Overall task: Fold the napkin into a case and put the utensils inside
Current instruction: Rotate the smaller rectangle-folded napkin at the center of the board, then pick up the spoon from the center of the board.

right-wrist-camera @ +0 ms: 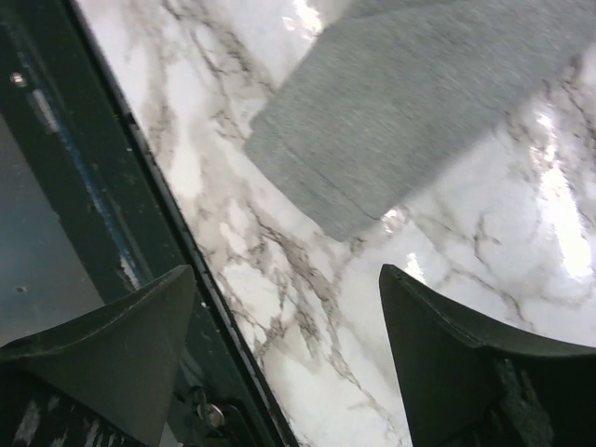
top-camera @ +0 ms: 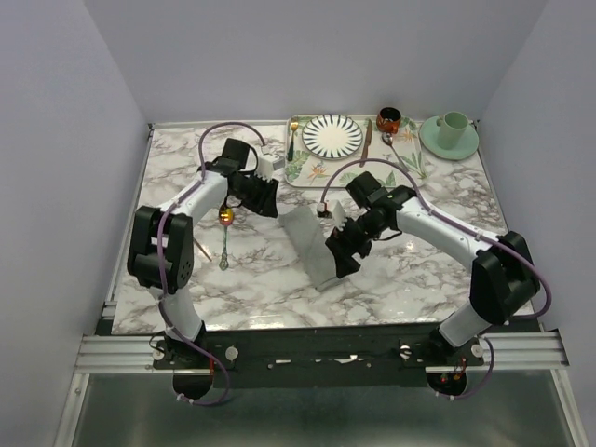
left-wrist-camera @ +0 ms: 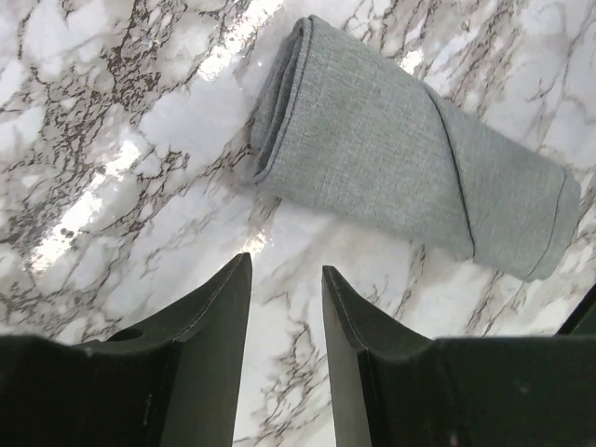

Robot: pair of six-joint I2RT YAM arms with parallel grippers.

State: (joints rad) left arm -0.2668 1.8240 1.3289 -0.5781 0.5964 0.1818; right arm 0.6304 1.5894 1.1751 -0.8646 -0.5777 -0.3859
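Note:
The grey napkin point(top-camera: 312, 244) lies on the marble as a narrow folded case, one end toward the tray, the other toward me. In the left wrist view the case point(left-wrist-camera: 410, 177) lies flat beyond my left gripper point(left-wrist-camera: 284, 265), which is open with only marble between its fingers. My left gripper point(top-camera: 269, 205) hovers just left of the case's far end. My right gripper point(top-camera: 337, 256) is wide open and empty point(right-wrist-camera: 287, 275) over the case's near end point(right-wrist-camera: 419, 102). The spoon point(top-camera: 224, 228), gold bowl and pale-green handle, lies left of the case. A thin fork point(top-camera: 200, 250) lies beside my left arm.
A leaf-patterned tray point(top-camera: 321, 172) at the back holds a striped plate point(top-camera: 332, 135), a dark-handled gold fork point(top-camera: 292, 138) and a knife point(top-camera: 368, 140). An orange mug point(top-camera: 388, 118) and a green cup on a saucer point(top-camera: 452, 133) stand far right. The table's dark front rail point(right-wrist-camera: 112, 205) is near my right gripper.

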